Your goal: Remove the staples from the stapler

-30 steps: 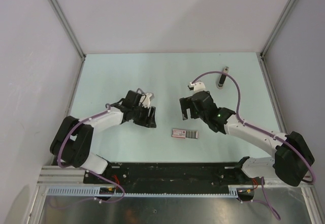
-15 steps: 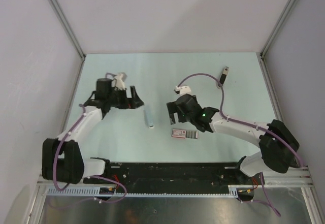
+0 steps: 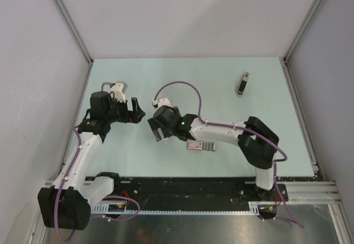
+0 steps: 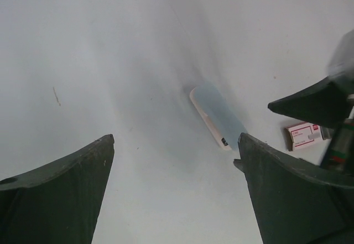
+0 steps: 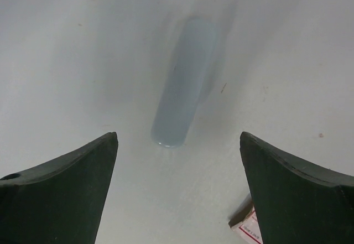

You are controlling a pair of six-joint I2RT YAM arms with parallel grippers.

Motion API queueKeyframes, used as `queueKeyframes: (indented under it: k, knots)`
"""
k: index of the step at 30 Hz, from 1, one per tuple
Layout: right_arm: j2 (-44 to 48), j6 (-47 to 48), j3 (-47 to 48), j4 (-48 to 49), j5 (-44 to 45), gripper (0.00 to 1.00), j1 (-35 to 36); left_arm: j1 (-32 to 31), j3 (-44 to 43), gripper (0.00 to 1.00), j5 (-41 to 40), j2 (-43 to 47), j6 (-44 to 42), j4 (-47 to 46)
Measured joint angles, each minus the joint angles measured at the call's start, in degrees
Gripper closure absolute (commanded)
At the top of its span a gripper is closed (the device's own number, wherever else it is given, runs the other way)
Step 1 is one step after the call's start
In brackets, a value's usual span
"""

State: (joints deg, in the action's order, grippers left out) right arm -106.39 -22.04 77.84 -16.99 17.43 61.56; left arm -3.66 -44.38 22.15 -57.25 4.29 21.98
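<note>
Another object lies far out at the back right of the table (image 3: 282,118), flat on the surface, small and dark with a silvery part, and well apart from both arms

Left gripper (image 3: 134,111) hovers over the left-centre of the table with its jaws spread wide and nothing between them. The left wrist camera backs that up: two dark fingers (image 4: 61,188) set apart, bare table in the gap. Ahead of them in that view the pale blue-white stapler (image 4: 217,117) lies flat on the table, angled across the frame.

Right gripper (image 3: 156,129) reaches in across the middle, right next to the left one, tips near each other but not touching. Its jaws are spread too, gripping nothing. Its wrist camera looks down on the stapler, whose near end sits in line with the gap between the fingertips. How high the tips hang above it, I can't tell. From the top view the stapler is hidden under that gripper.

A flat pink-and-grey box (image 3: 201,145) rests on the table just on the near side of the right forearm, close to the right gripper. One corner of it peeks into the lower right of the right wrist view
</note>
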Motion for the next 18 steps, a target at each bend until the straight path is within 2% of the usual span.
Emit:
queueKeyframes:
  k: [6,13,18]
  knots:
    - [-7.1,-0.3,4.9,-4.2,1.2,0.14,0.9,0.1,0.8,0.03,-1.7,0.4,-0.5,0.6]
    - [-11.3,-0.3,9.1,-6.0,2.3,0.37,0.9,0.4,1.4,0.07,-2.9,0.4,-0.9,1.0]
    - [-13.5,-0.3,10.9,-6.1,2.5,0.56,0.9,1.7,2.3,0.14,-3.4,0.3,-1.2,1.2]
